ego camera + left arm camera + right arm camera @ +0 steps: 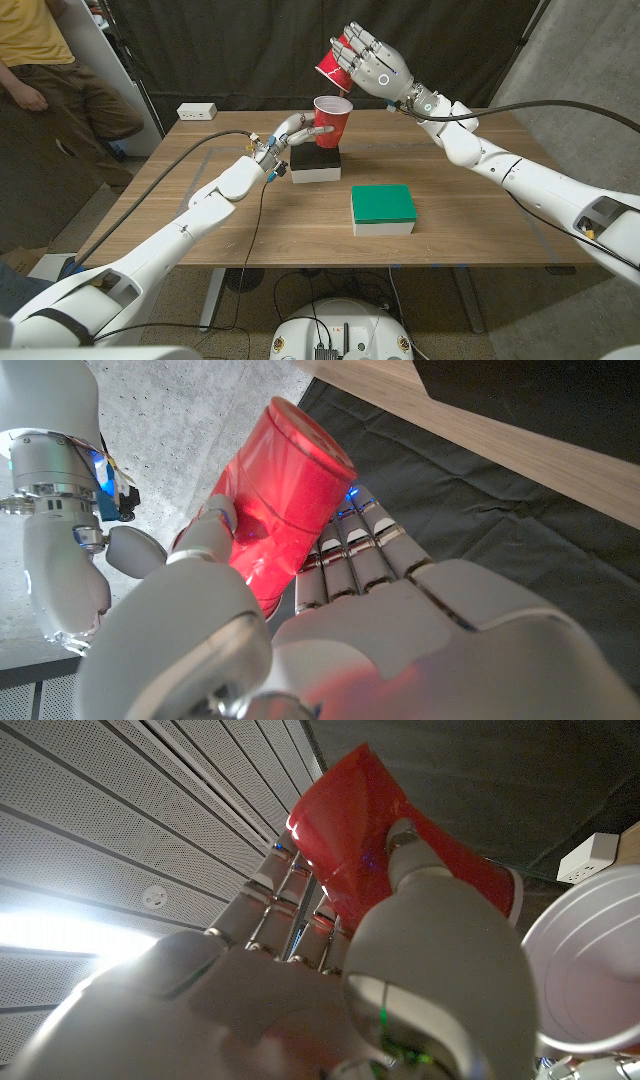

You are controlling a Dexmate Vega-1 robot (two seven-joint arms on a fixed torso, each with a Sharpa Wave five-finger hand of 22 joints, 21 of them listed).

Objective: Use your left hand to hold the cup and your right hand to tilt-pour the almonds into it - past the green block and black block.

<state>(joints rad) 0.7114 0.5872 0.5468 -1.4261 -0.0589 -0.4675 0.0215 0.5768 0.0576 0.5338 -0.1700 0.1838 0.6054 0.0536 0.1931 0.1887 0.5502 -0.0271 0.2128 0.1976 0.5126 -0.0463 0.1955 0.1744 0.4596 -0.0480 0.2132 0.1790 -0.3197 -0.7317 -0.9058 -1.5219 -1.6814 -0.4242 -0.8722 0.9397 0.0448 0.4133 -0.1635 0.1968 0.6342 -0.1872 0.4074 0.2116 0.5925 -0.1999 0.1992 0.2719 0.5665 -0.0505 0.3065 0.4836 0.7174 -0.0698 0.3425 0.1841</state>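
Over the table (pixel 470 215), right hand (pixel 375 62) tips cup (pixel 333 66).

almonds unseen, person (pixel 40 70) cut off

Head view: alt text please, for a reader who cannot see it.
The right hand tips a red cup over a second red cup, which the left hand holds above the black block. A green block sits nearer on the table.
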